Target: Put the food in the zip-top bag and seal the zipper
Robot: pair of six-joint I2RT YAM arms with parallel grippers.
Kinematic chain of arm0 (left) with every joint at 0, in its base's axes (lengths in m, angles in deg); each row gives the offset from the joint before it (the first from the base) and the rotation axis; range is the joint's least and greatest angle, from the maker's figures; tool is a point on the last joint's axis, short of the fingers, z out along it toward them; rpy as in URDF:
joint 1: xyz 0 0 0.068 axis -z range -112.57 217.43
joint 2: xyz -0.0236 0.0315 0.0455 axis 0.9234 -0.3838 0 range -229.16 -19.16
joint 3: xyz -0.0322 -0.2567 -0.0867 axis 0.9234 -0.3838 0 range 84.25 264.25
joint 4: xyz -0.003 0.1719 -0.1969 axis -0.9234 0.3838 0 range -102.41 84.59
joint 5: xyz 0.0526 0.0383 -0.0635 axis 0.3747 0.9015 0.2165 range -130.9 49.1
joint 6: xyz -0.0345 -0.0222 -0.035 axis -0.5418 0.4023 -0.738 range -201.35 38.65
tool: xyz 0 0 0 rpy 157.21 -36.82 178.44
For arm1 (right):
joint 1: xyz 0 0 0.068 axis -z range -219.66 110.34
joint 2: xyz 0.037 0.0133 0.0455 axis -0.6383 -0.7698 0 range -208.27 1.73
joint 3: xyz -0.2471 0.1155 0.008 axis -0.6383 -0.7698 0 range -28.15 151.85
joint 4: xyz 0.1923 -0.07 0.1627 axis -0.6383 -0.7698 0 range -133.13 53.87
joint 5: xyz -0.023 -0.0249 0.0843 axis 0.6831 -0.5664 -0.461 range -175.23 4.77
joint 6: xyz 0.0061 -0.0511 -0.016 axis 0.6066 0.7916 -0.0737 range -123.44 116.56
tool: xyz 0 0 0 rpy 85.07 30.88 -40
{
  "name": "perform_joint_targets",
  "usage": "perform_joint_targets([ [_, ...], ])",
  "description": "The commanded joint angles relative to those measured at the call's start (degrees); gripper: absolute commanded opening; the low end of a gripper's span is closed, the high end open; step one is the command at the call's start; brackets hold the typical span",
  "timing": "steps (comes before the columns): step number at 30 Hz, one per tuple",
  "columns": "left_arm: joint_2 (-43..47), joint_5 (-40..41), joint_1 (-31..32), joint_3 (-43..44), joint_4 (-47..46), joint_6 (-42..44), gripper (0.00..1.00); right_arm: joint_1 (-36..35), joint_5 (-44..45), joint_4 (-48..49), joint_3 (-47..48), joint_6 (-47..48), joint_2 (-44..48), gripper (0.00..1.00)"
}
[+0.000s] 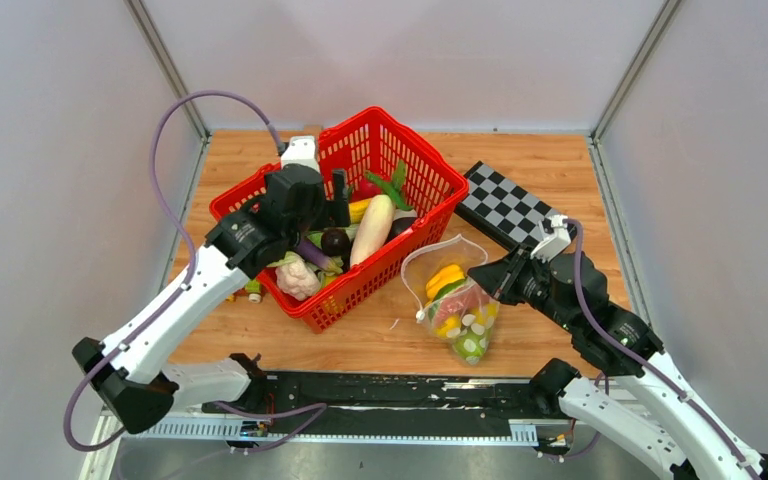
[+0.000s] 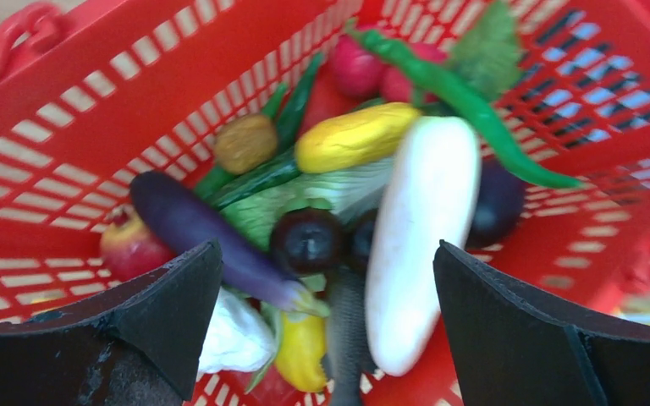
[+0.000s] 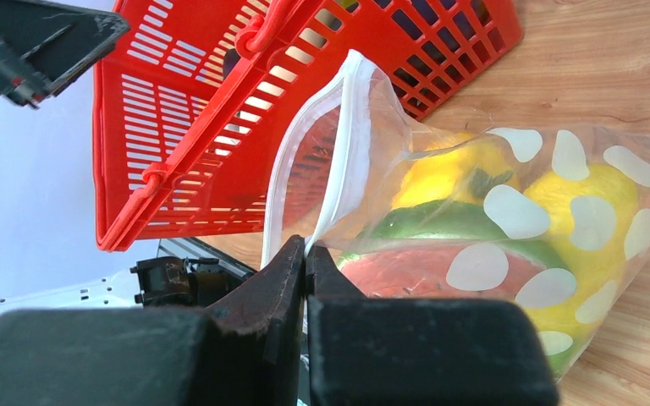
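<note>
bag (image 1: 457,305): lies on the counter (image 1: 550,165), just beside the basket (image 1: 430,165) on its right side, partly filled, mouth gaping toward the basket.
zipper (image 3: 343,144): unsealed; its two strips stand apart in a loop.
food (image 1: 447,282): yellow, green and red pieces are already in the bag. Most of it is heaped in the basket, among it a white radish (image 2: 423,237) and a dark fruit (image 2: 306,239).
right tool (image 3: 305,254): pressed together, pinching the zipper edge; with it I hold the mouth up.
left tool (image 2: 326,254): spread wide and empty, poised over the heap with the dark fruit in line between its fingers.
checkerboard (image 1: 505,205): behind the bag, apparently not touching it.
risk, grip: I judge the thin pinch could slip. The mouth would then fall flat and the next piece would land on the counter.
risk, pick: the pieces lie touching, so closing here may catch two or squeeze one out sideways.
risk, seal: the radish looks long for the mouth, and an overfilled bag may keep the zipper from meeting.
right wrist only: shows the pinch itself and the gap between the strips.
left wrist only: shows what sits under the spread fingers; from above the dark fruit shows too, but not how it lines up between them.
top view only: shows how the bag, the basket and both arms lie relative to one another.
</note>
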Motion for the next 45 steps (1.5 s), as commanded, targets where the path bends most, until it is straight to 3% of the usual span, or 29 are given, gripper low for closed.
perform_joint_targets([
  [1,-5.22,-5.37,-7.05,2.70,7.34,-6.42,1.00,-0.20,-0.93,3.22,1.55,-0.36,-0.24,0.03],
  [11,-20.81,-5.90,-10.25,6.18,11.89,-11.92,1.00,-0.20,-0.04,1.72,1.40,-0.21,1.31,0.03],
  [21,-25.85,-0.62,-12.57,4.44,8.26,-15.94,1.00,-0.17,0.63,0.49,1.73,0.64,1.70,0.04],
  [31,-26.91,-7.71,-12.66,-0.36,4.47,-15.65,0.94,-0.17,0.86,0.50,1.12,0.14,2.11,0.03],
  [36,-27.83,-8.95,-12.66,-0.63,3.52,-14.42,0.79,-0.16,0.24,1.22,1.15,0.40,1.22,0.04],
  [40,-27.60,-10.24,-12.66,-0.45,3.88,-13.75,0.73,-0.17,0.29,1.16,1.33,0.58,1.00,0.03],
  [45,-24.50,-10.44,-12.66,-2.02,3.19,-13.06,0.52,-0.20,0.53,1.06,1.20,0.58,1.07,0.03],
])
